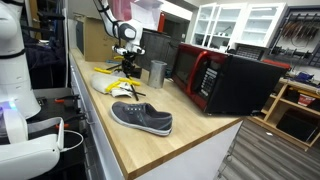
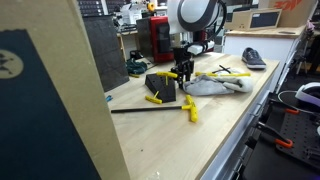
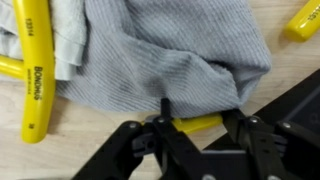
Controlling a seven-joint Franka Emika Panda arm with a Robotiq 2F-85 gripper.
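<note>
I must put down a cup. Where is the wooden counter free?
Bare wood lies between the shoe and the microwave, and along the counter edge nearby. Around the gripper, cloth and yellow tools crowd it.

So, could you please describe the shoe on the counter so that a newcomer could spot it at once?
Start from the long wooden counter and the red microwave on it. In front of the microwave, near the counter's edge, lies a grey shoe. Its white sole and lone position separate it from the yellow tools under the gripper.

Light wooden countertop [image 1: 180, 150], on which were laid a grey shoe [image 1: 141, 118], a grey cloth [image 2: 215, 86], yellow-handled tools [image 2: 190, 109], a metal cup [image 1: 157, 72], a red-fronted microwave [image 1: 222, 78].
</note>
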